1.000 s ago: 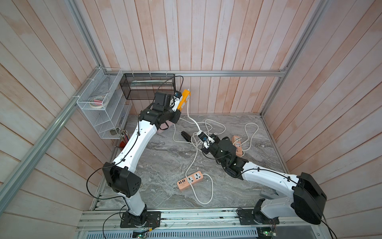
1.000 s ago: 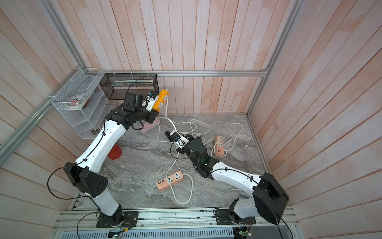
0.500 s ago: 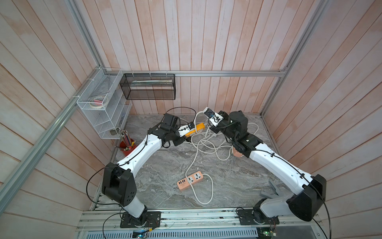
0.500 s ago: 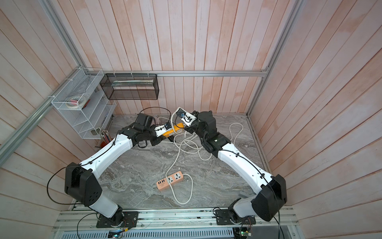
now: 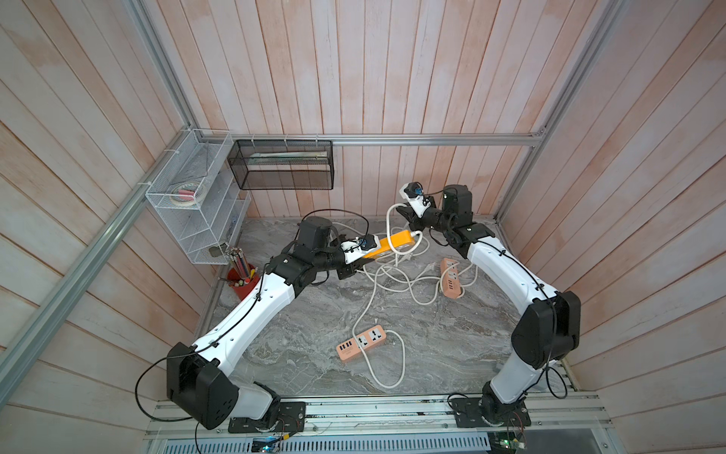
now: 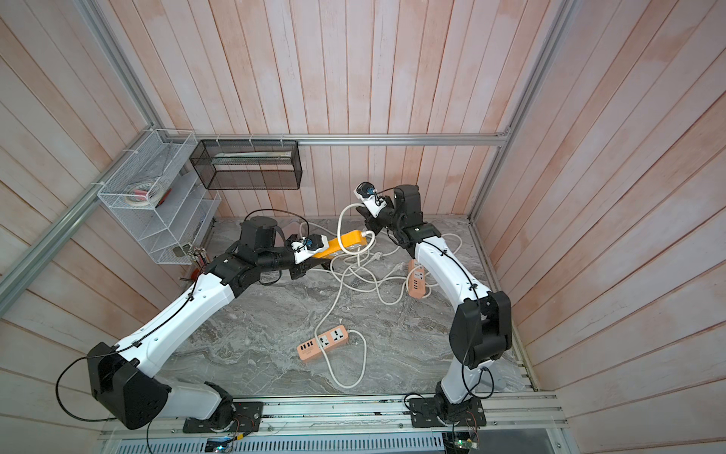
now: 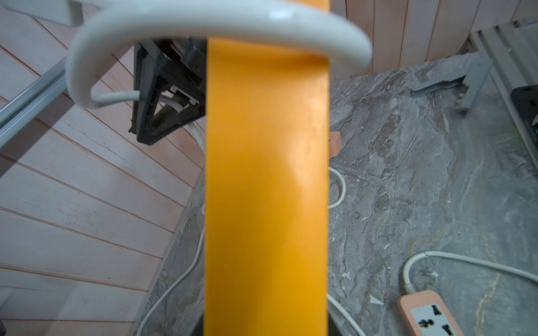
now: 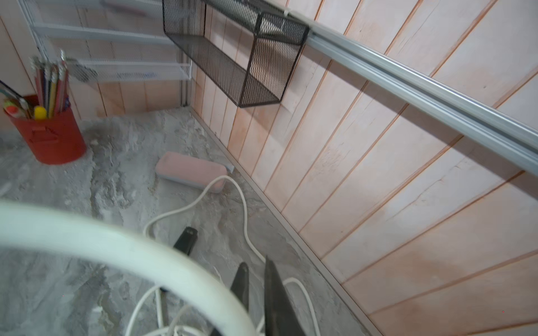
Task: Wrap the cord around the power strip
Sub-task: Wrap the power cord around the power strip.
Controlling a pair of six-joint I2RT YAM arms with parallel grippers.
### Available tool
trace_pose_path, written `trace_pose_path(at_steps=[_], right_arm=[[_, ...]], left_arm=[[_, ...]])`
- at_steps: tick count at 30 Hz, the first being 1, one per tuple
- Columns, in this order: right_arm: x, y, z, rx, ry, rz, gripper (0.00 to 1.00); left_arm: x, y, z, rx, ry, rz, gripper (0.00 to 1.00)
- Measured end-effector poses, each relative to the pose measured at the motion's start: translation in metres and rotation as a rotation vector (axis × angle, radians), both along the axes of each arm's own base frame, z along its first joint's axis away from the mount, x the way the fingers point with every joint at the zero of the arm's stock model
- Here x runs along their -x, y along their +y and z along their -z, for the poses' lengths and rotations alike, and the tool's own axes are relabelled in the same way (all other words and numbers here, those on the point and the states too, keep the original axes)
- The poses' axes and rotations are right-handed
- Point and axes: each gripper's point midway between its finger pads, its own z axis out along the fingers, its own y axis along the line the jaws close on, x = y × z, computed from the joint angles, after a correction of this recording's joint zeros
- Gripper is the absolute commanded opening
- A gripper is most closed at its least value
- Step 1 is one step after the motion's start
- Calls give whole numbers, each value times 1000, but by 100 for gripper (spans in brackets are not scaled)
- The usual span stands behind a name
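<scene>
Marble table, wood-slat walls. Since a second ago both arms swung to the back-edge middle: left gripper clamped on the strip, held off the table; right gripper carried the cord up and over the strip's far end. One turn looks laid, plenty of slack still tangled below. Cord runs between right's near-closed jaws; pinching or letting go, can't tell. Left jaws hidden under its camera; plug end lost in the tangle.
</scene>
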Motion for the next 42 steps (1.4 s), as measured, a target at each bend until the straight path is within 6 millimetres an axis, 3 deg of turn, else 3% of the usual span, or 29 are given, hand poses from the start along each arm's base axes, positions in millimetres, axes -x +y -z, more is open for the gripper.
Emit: trace_pose_path(at_steps=[5,11,14,17,21,25,31,35,38,42], right_arm=[[7,5,38,-195,127,5,41],[1,9,45,-398,147,76,56],[1,14,56,-436,143,113,57],[1,20,77,-445,156,146,44],[3,23,107,-416,179,203,14],[4,21,112,-366,132,282,1],[32,4,104,-182,-14,388,0],[70,17,81,-13,-203,380,0],[94,26,66,102,-326,351,0],[101,22,38,195,-426,335,0]], left_arm=[[0,-5,-25,85,27,-15,0],[-11,-8,-59,157,41,-58,0],[-14,-7,-65,176,61,-84,0],[-19,-2,-70,198,93,-115,0],[-38,11,-73,222,147,-186,0],[-63,29,-70,225,192,-284,0],[-106,78,-46,167,254,-511,0],[-136,104,-3,58,315,-663,0],[-139,108,35,-54,361,-689,0],[-125,95,66,-185,345,-640,0]])
